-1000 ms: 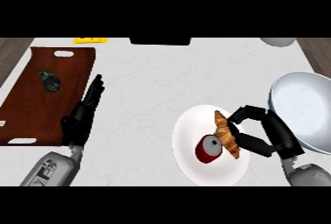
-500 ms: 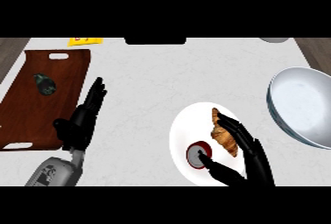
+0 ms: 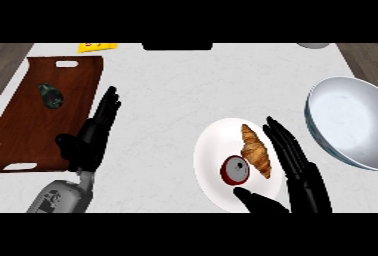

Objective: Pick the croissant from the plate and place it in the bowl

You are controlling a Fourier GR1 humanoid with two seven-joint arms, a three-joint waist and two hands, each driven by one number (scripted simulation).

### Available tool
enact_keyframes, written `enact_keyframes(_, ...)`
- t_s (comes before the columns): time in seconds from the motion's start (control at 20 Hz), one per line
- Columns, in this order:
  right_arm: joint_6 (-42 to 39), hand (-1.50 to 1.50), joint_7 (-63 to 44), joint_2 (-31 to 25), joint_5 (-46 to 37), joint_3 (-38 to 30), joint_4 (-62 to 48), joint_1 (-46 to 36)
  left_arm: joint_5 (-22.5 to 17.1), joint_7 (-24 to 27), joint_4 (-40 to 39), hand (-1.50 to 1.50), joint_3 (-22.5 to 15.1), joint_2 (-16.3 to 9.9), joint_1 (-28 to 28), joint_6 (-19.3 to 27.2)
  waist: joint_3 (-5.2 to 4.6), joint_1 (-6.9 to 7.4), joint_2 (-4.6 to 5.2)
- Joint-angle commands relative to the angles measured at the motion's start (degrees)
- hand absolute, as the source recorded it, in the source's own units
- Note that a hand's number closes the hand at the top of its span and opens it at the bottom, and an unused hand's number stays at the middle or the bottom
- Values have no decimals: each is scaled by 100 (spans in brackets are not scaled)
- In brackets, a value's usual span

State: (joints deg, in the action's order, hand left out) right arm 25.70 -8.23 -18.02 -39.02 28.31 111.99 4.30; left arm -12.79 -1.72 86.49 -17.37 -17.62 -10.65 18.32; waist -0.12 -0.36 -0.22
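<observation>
A golden-brown croissant (image 3: 256, 150) lies on the white plate (image 3: 210, 160), right of a red-rimmed round thing (image 3: 235, 170) on the same plate. My right hand (image 3: 297, 165) is open, its straight fingers lying along the croissant's right side, the thumb (image 3: 258, 202) at the plate's near edge. The large grey bowl (image 3: 347, 120) stands at the right edge, beyond the hand. My left hand (image 3: 92, 135) rests open at the left, fingers up, beside the wooden tray.
A dark wooden tray (image 3: 44, 125) at the left holds a small dark green object (image 3: 50, 95). A yellow item (image 3: 97, 46) and a black object (image 3: 177, 46) lie at the counter's far edge.
My right hand went from curled beside the croissant to straight fingers along the plate's right. The view has shifted, so the plate and bowl now sit slightly elsewhere in the picture.
</observation>
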Motion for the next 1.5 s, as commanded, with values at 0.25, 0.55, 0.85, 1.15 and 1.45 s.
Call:
enact_keyframes(0.25,-1862,-150,-2435,159,-413,-219,40,-812,-2,-181,343,0,144,-58,151,-159,7,110,22)
enact_keyframes(0.55,-2591,-150,-3077,431,-344,-274,-277,-1020,252,1,144,0,72,226,216,-180,11,60,22)
enact_keyframes(0.85,-2751,-150,-2314,392,-97,-569,-512,-675,412,-18,275,0,439,228,368,-481,13,39,18)
enact_keyframes(1.15,-2652,-150,-1551,401,280,-1020,-646,-508,472,-470,-39,0,734,397,-243,-673,13,20,25)
enact_keyframes(1.45,-2539,-150,-1401,823,213,-716,-302,-103,745,-91,-80,0,795,638,67,-768,12,24,20)
